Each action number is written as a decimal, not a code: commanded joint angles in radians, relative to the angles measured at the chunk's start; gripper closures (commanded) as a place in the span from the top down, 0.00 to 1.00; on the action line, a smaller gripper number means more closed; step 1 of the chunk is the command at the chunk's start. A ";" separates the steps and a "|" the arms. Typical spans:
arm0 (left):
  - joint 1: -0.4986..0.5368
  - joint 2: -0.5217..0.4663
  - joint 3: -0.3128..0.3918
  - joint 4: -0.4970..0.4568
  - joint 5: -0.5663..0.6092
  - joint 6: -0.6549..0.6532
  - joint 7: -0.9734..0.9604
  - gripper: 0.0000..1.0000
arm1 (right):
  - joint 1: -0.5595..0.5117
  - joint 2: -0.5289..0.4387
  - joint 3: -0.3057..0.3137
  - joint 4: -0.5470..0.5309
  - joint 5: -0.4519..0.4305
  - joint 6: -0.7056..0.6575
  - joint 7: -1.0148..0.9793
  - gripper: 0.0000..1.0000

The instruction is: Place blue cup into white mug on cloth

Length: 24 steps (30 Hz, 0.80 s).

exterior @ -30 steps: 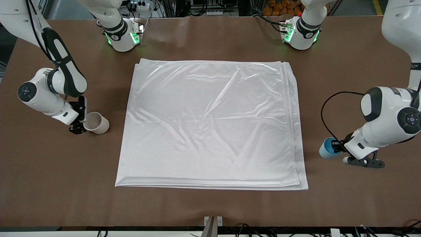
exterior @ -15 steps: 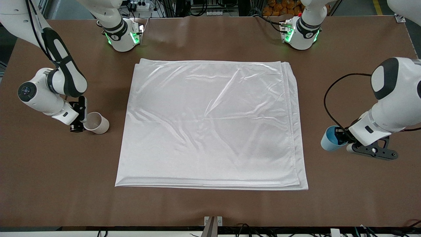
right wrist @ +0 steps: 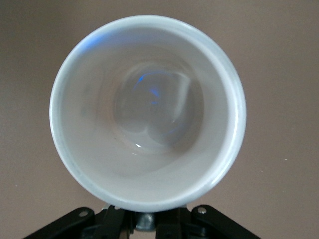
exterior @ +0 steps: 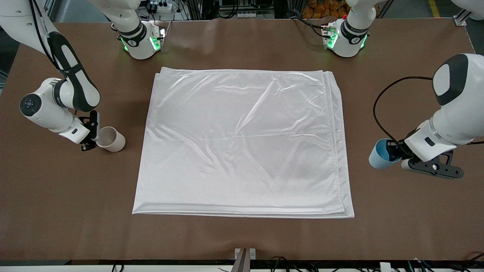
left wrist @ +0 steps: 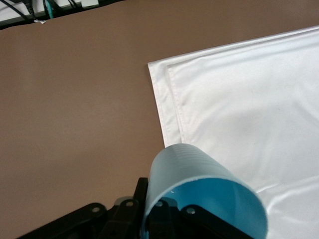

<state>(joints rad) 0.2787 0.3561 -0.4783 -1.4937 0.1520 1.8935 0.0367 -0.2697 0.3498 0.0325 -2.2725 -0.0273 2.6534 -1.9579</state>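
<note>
The blue cup (exterior: 379,159) is upright, with the left gripper (exterior: 395,154) shut on its rim, one finger inside and one outside. It hangs over the bare table just off the cloth's (exterior: 242,143) edge at the left arm's end. In the left wrist view the cup (left wrist: 192,172) fills the foreground above the gripper (left wrist: 152,216), with a corner of the cloth (left wrist: 249,109) past it. The white mug (exterior: 111,139) is upright, and the right gripper (exterior: 92,137) is shut on its handle side, beside the cloth at the right arm's end. The right wrist view looks into the mug (right wrist: 144,109) above the gripper (right wrist: 144,219).
Brown table (exterior: 242,238) surrounds the cloth. The two arm bases (exterior: 141,41) (exterior: 344,39) stand past the cloth's edge farthest from the camera. A black cable (exterior: 382,109) loops from the left arm's wrist. A small metal bracket (exterior: 244,254) sits at the table's near edge.
The left gripper has lifted the blue cup and carried it a little toward the bases. The right gripper with the mug has stayed in place.
</note>
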 commanded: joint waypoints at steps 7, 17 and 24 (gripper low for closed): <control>0.014 0.003 -0.011 0.010 -0.023 -0.021 0.011 0.00 | -0.010 -0.044 0.023 -0.012 0.085 0.016 -0.024 0.05; 0.016 0.007 -0.005 0.010 -0.017 -0.021 0.023 0.00 | 0.073 -0.080 0.060 -0.009 0.150 0.008 0.086 0.00; 0.016 0.009 -0.005 0.010 -0.025 -0.021 0.011 0.00 | 0.185 -0.083 0.060 0.021 0.150 -0.006 0.235 0.00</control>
<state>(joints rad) 0.2898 0.3649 -0.4811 -1.4937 0.1513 1.8885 0.0374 -0.1503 0.2906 0.0929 -2.2568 0.0966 2.6590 -1.8027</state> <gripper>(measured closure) 0.956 0.815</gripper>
